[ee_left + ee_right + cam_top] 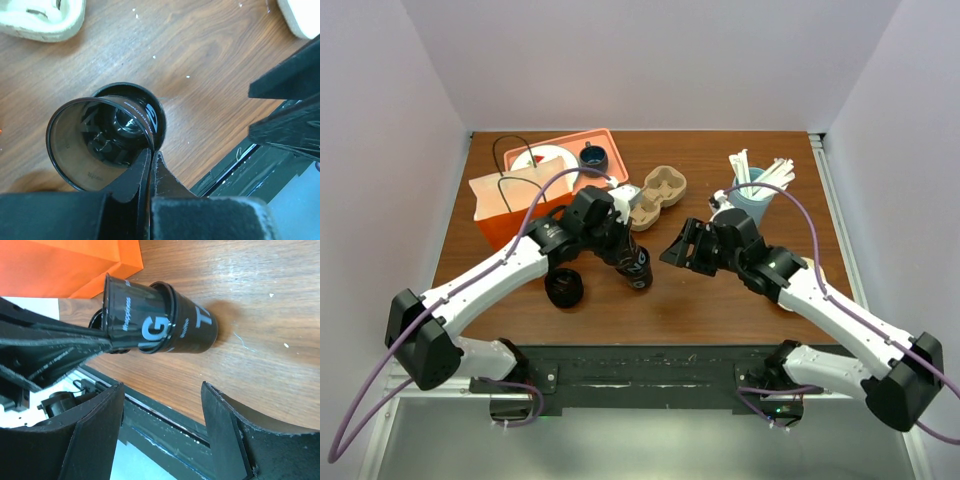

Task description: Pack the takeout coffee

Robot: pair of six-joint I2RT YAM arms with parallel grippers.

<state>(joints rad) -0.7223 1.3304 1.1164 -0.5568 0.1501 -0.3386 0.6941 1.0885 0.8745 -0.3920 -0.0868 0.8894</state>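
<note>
Coffee (563,288) stands upright, lid up, on the bag's (510,205) near side. Left gripper (151,152) pinches the rim of a lidless cup (132,315); right gripper (162,390) gapes empty.

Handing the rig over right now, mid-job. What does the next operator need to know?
Left gripper: shut on the rim of a lidless dark cup nested in a second cup.
Right gripper: open, empty, facing that pair.
Takeout coffee: apparently the dark cup standing alone, front left, untouched.
Cardboard carrier and orange bag: farther back; carrier wells look empty.
Done: nothing packed.
Left: probably free the stacked cups, then pack the coffee.
</note>
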